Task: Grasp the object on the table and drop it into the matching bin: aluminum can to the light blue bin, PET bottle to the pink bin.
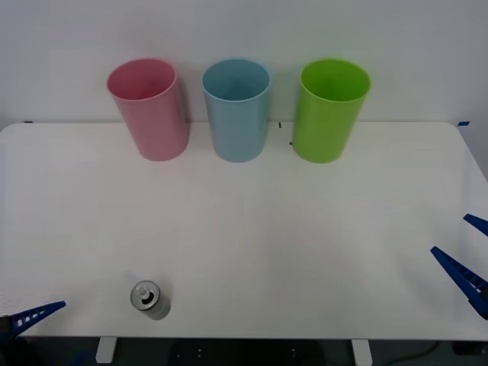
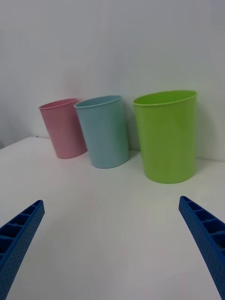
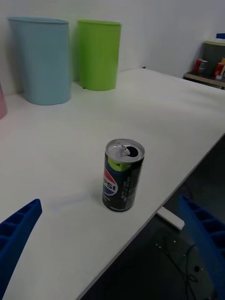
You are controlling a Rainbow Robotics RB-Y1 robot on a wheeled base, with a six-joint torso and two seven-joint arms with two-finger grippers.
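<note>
The aluminum can (image 1: 149, 299) stands upright near the front left edge of the white table (image 1: 305, 229). It has a silver pull-tab top and a dark side (image 3: 123, 176). My left gripper (image 3: 110, 203) is open at the table's front left corner, with the can a short way ahead between the lines of its fingers (image 1: 36, 313), not touching them. The pink bin (image 1: 149, 110) and the light blue bin (image 1: 237, 110) stand side by side at the back. At the table's right edge my right gripper (image 1: 450, 233) is open and holds nothing.
A green bin (image 1: 331, 111) stands right of the light blue one at the back. A white wall rises behind the bins. The table's front edge (image 3: 154, 213) runs close beside the can. Bare tabletop lies between the can and the bins.
</note>
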